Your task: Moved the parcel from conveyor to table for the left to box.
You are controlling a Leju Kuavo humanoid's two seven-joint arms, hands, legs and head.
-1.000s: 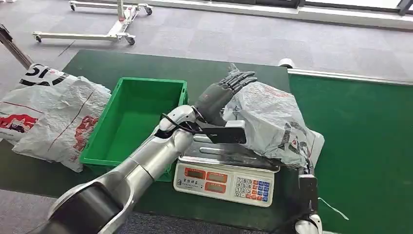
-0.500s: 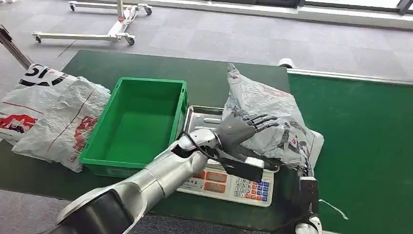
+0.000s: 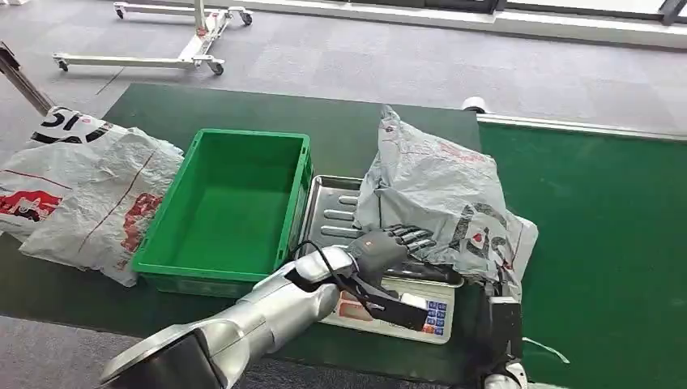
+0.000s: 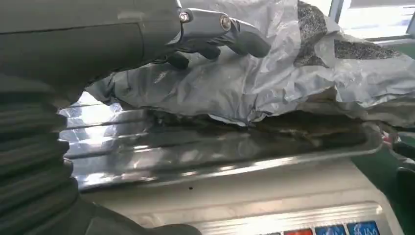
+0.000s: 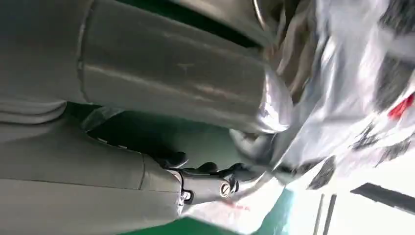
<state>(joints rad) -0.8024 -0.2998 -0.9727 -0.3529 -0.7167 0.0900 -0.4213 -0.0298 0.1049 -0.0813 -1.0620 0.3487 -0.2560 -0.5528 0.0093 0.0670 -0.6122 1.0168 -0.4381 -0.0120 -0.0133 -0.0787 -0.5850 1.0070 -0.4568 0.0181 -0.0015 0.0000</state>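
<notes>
A parcel-sorting workspace: weighing scale (image 3: 381,304), green crate (image 3: 227,207) and courier bags (image 3: 81,190) on green tables

The left hand (image 3: 390,243) drops from the top of the grey parcel (image 3: 437,190) to its near lower edge, fingers spread against the bag just above the scale (image 3: 397,312). The parcel's top corner now shows uncovered.

Parcel (image 3: 441,190) on scale (image 3: 381,267) — crate (image 3: 231,207) left of it.
</notes>
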